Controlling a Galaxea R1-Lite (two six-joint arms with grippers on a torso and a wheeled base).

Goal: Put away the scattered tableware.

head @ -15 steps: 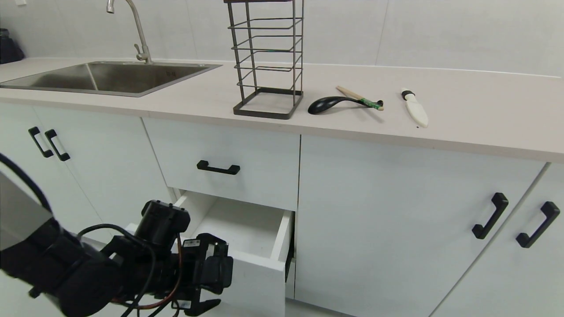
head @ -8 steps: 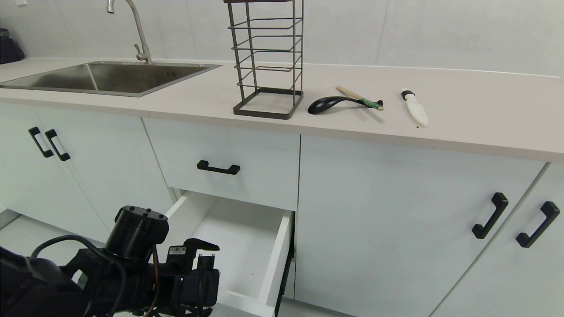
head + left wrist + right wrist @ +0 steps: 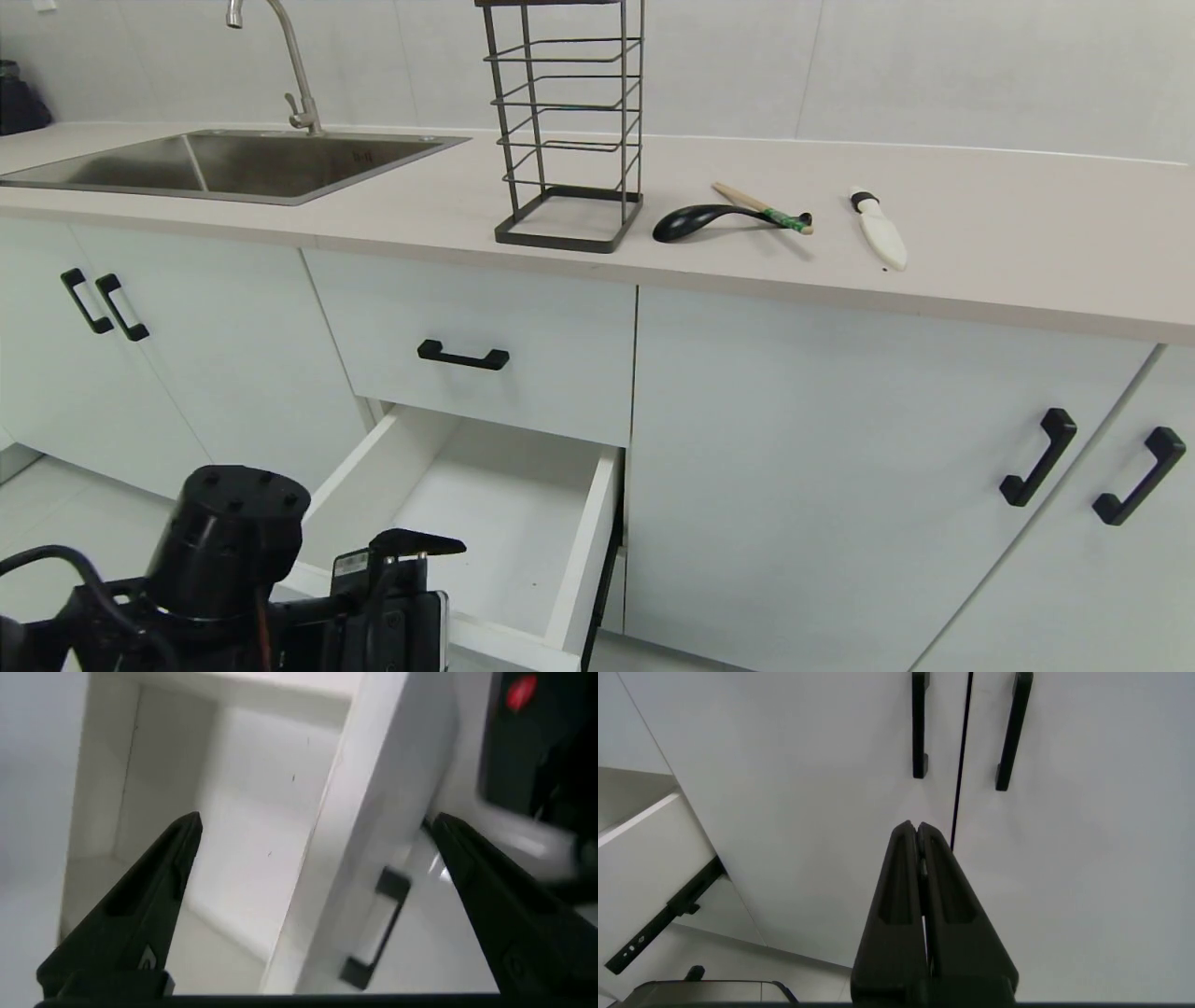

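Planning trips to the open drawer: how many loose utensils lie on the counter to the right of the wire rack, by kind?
Black spoon: 1
Wooden chopsticks, lying together as one set: 1
White knife: 1
Total: 3

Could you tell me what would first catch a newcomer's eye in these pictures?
The lower drawer under the counter stands pulled out, with the left pincer open at its front. On the counter above lie a black spoon, chopsticks and a white knife, beside a tall wire rack.
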